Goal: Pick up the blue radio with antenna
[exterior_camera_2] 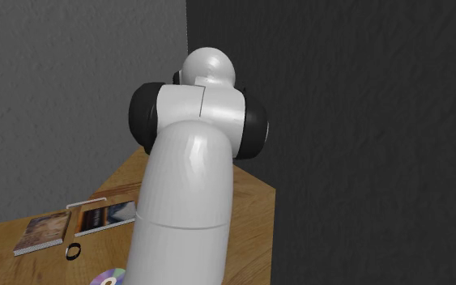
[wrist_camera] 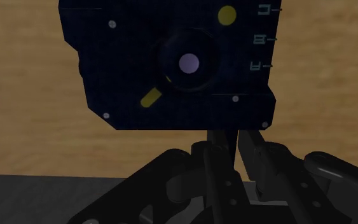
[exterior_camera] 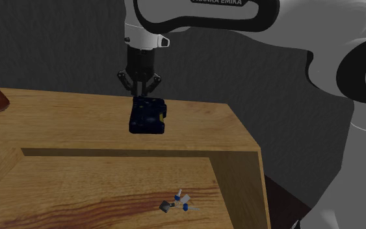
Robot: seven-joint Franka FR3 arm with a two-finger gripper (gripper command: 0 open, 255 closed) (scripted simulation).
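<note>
Pincer [exterior_camera: 140, 92] clenched on dark blue radio's [exterior_camera: 147, 116] edge; small trinkets [exterior_camera: 180, 202] in wooden recess [exterior_camera: 97, 188].

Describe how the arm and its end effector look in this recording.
The arm is glossy white and built of smooth, rounded links, with black joint caps bulging at the sides. Dark lettering runs along one link and is cut off by the shoulder view's top edge. The end effector is all black, with a narrow body and angular linkages on both sides.
</note>
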